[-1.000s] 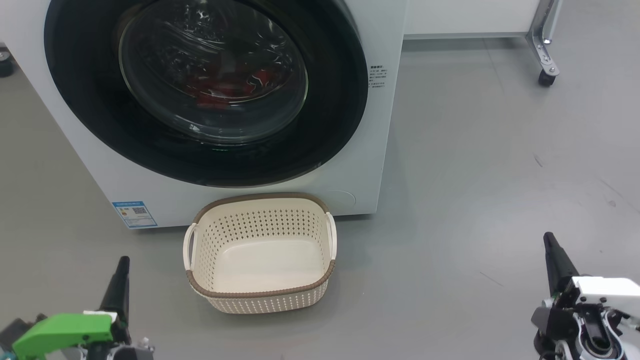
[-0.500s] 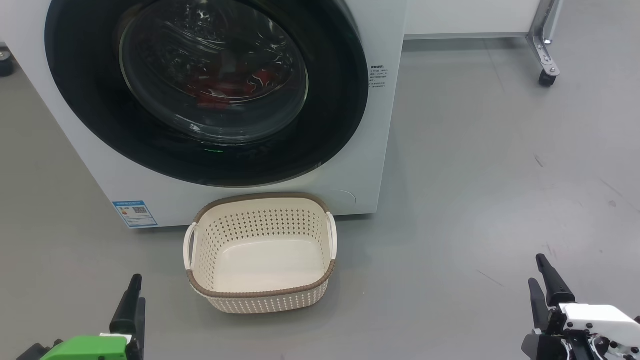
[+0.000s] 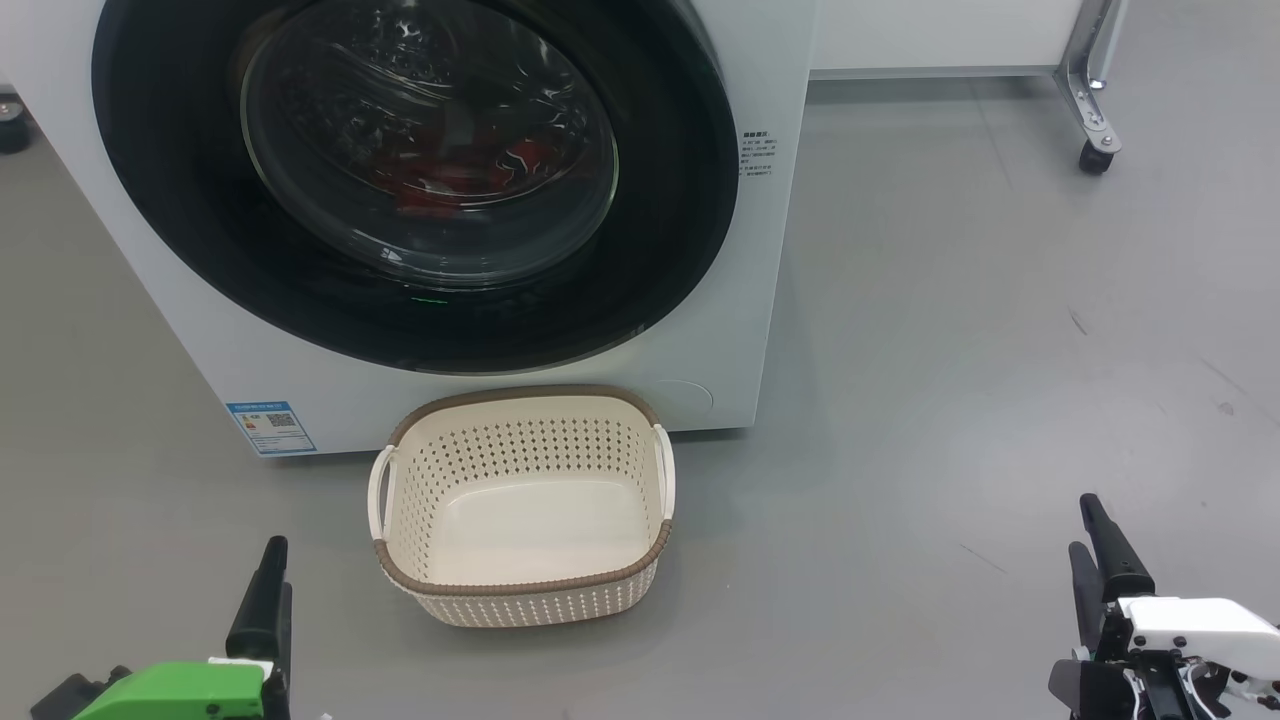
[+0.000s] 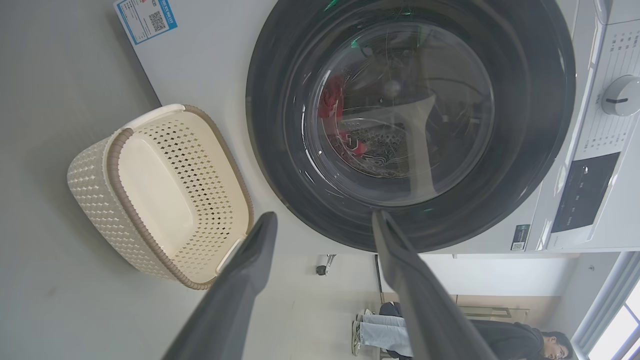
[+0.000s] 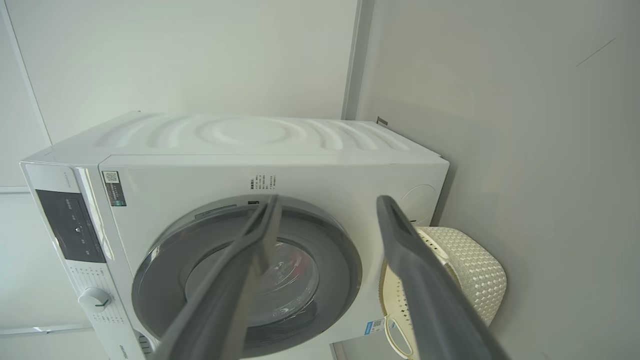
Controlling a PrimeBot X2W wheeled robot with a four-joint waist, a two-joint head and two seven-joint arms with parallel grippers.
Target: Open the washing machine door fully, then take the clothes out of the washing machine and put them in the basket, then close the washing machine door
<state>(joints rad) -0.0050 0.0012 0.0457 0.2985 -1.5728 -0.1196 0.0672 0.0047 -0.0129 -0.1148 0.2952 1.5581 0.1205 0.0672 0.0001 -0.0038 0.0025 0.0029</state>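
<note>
Green-cased left gripper (image 3: pixel 278 568), white-cased right gripper (image 3: pixel 1082 524)

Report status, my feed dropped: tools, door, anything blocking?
Left tool open, empty; right tool same. Door shut, clothes inside. Basket empty below door; approach looks clear.

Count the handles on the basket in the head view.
2. Both are white, on the basket: left handle on its left side, right handle on its right side. None looks hidden.

white washing machine (image 3: pixel 760 300), glossy black door (image 3: pixel 660 250), red clothes (image 3: pixel 450 180), cream perforated basket (image 3: pixel 520 590) with brown woven rim.
</note>
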